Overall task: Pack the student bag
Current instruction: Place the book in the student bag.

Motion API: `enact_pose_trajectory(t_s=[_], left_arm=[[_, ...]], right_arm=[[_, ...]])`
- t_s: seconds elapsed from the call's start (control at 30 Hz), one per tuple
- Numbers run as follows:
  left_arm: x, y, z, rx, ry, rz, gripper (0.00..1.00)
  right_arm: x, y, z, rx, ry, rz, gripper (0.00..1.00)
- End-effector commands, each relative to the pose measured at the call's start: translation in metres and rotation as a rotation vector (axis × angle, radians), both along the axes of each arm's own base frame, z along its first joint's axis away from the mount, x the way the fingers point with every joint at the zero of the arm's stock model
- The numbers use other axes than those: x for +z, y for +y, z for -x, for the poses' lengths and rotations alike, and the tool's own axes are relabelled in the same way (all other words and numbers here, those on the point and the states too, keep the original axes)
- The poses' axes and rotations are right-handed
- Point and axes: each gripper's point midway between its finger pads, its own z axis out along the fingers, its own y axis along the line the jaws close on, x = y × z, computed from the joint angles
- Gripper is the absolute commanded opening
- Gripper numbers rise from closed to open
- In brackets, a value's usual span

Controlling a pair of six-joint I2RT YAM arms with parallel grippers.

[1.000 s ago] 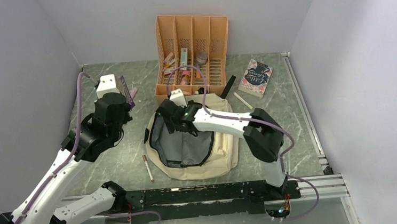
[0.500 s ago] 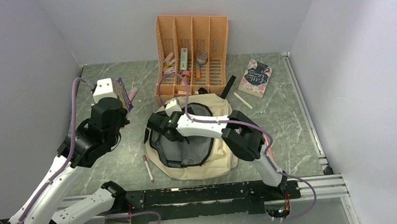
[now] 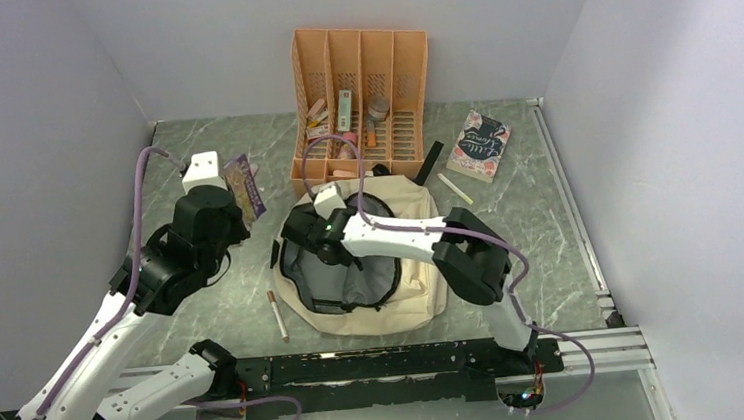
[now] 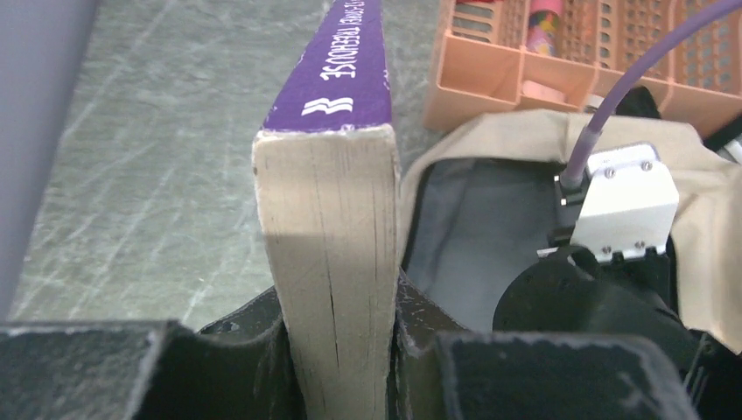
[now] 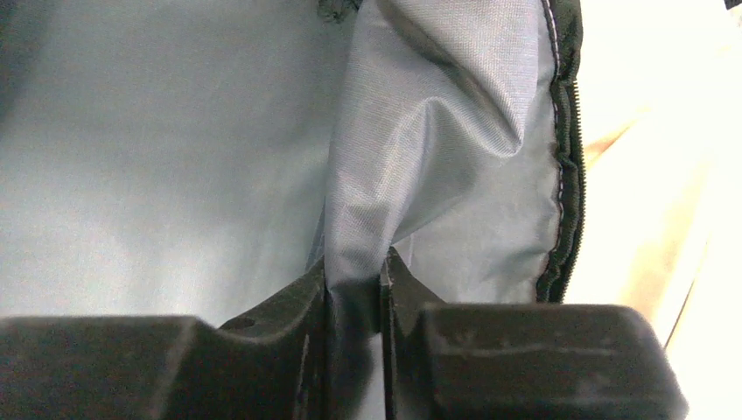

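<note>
The student bag (image 3: 408, 277) lies at mid-table, cream-beige with black zipper trim, its mouth gaping to show grey lining (image 3: 348, 280). My right gripper (image 3: 300, 238) reaches into the mouth's middle and is shut on a fold of the bag's grey lining (image 5: 376, 219) beside the zipper edge (image 5: 560, 157). My left gripper (image 3: 237, 203) is raised left of the bag, shut on a thick book with a purple cover (image 3: 245, 186). In the left wrist view the book's page edge (image 4: 332, 262) sits squeezed between the fingers, spine (image 4: 346, 66) pointing away, with the bag (image 4: 472, 236) to its right.
An orange slotted organiser (image 3: 361, 95) with small items stands behind the bag. A patterned book (image 3: 478, 145) and a pale pen (image 3: 455, 188) lie at the back right. A pen (image 3: 277, 316) lies left of the bag. Walls close in on both sides.
My right gripper moved slightly in the bag's mouth and closed on the lining. My left gripper tilted the purple book.
</note>
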Motion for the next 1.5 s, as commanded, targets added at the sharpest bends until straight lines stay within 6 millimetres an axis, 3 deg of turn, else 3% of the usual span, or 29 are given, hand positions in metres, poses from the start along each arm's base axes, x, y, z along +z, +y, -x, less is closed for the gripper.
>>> enact_pose_trajectory(t_s=[0.0,0.13,0.3,0.47,0.6,1.03,1.17,1.47], left_arm=[[0.008,-0.031,0.004,-0.115,0.003,0.155,0.05],[-0.005,-0.065,0.012,-0.237,0.088,0.268,0.05],[-0.018,-0.095,0.024,-0.343,0.176,0.385,0.05],[-0.030,-0.113,0.029,-0.408,0.218,0.441,0.05],[-0.041,-0.128,0.030,-0.457,0.243,0.481,0.05],[-0.053,-0.175,0.019,-0.623,0.263,0.578,0.05],[-0.051,-0.186,0.018,-0.664,0.243,0.625,0.05],[-0.066,-0.207,0.018,-0.722,0.195,0.803,0.05]], right_arm=[[0.043,0.014,-0.013,0.027,-0.075,-0.148,0.15],[0.067,0.012,-0.018,0.069,-0.102,-0.214,0.01],[0.092,0.008,-0.019,0.154,-0.140,-0.324,0.00],[0.116,0.011,-0.018,0.283,-0.150,-0.557,0.00],[0.132,0.007,-0.019,0.347,-0.180,-0.648,0.00],[0.148,0.013,-0.017,0.405,-0.216,-0.708,0.00],[0.152,0.014,-0.018,0.403,-0.226,-0.735,0.00],[0.153,0.021,-0.016,0.421,-0.208,-0.795,0.00]])
